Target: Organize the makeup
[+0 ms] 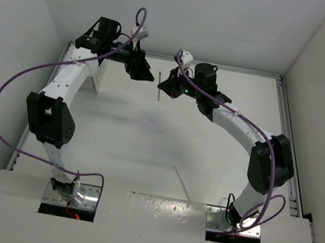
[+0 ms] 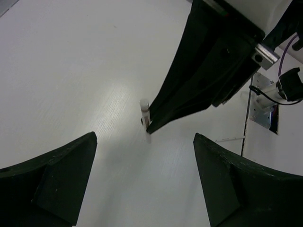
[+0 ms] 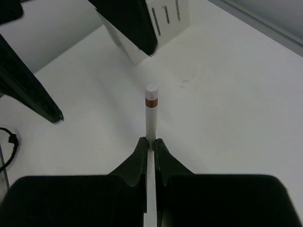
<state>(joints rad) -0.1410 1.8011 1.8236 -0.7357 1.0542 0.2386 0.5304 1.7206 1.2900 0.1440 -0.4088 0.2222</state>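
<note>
My right gripper (image 3: 151, 144) is shut on a thin white makeup stick (image 3: 150, 118) with a copper band near its white tip. In the top view that stick (image 1: 157, 87) hangs upright just left of the right gripper (image 1: 164, 87), above the back of the table. My left gripper (image 1: 143, 72) is open and empty, a short way left of the stick. In the left wrist view its jaws (image 2: 147, 182) stand wide apart, with the stick (image 2: 145, 113) ahead of them, pinched at the tip of the right gripper's dark fingers (image 2: 199, 80). Another thin pale stick (image 1: 181, 182) lies on the table.
The white slatted box (image 1: 97, 77) stands at the back left, partly behind the left arm; its corner shows in the right wrist view (image 3: 168, 19). Purple cables (image 1: 5, 92) loop off both arms. The table's raised rim (image 1: 289, 127) runs along the right side.
</note>
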